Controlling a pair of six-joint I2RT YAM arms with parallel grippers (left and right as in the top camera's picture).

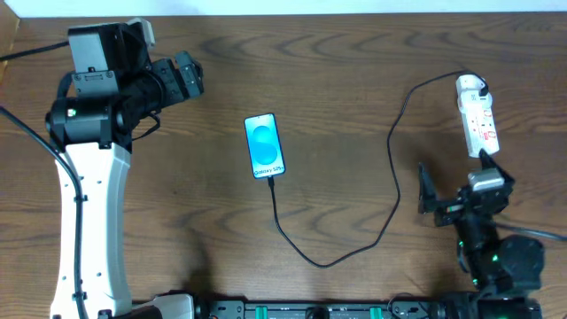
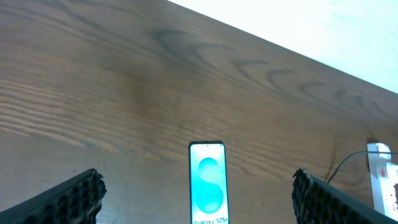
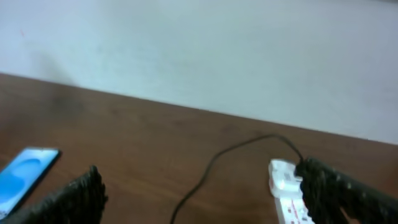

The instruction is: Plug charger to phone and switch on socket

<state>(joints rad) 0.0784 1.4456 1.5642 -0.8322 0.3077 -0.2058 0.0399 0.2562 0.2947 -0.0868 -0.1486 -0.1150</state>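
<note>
Both the left fingers [image 2: 68,202] and the right fingers [image 3: 348,193] are wide, holding nothing. The charger [image 1: 392,168] loops over the bench [image 1: 337,71] from phone [image 1: 265,144] to socket [image 1: 478,120], near the right fingers.

A small rectangular smartphone [image 1: 265,145] lies flat and face up, its bright blue screen lit with a round shape and "Galaxy S25" text. A long thin black charger cable [image 1: 393,164] meets the phone's bottom edge, drops below it, loops to the phone's right and climbs to a white plug head [image 1: 470,86]. That head sits on the far end of a narrow white power strip [image 1: 481,124] with red switch marks, well to the phone's right.
</note>
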